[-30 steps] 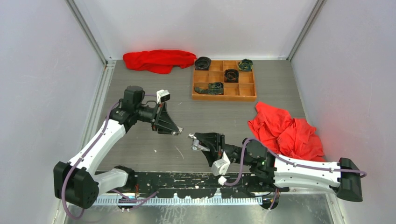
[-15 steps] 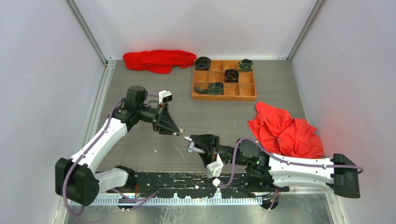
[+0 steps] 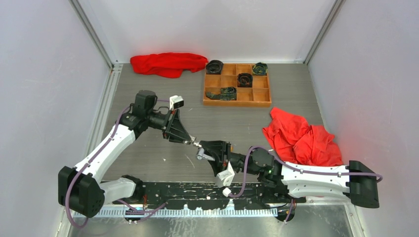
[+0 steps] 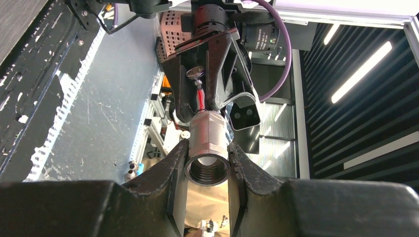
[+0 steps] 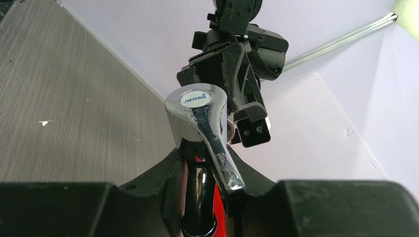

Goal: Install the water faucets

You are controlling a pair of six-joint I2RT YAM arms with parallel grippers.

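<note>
My right gripper (image 3: 210, 152) is shut on the shiny silver faucet (image 5: 200, 114), gripping its body below the handle marked JMWRR; the spout runs down between the fingers. My left gripper (image 3: 188, 139) is shut on a silver threaded fitting (image 4: 208, 148), its open threaded end facing the left wrist camera. The two grippers face each other tip to tip over the middle of the table, and the fitting's far end is at the faucet (image 3: 199, 148). In the left wrist view the right gripper (image 4: 207, 69) sits just behind the fitting.
A wooden compartment tray (image 3: 261, 102) with dark rolled items stands at the back. A red cloth (image 3: 168, 63) lies at the back left and another (image 3: 302, 140) at the right, near the right arm. A black base plate (image 3: 197, 190) runs along the near edge.
My right arm has moved left with the faucet toward the left gripper. The left gripper has shifted slightly right. The gap between the two held parts has closed.
</note>
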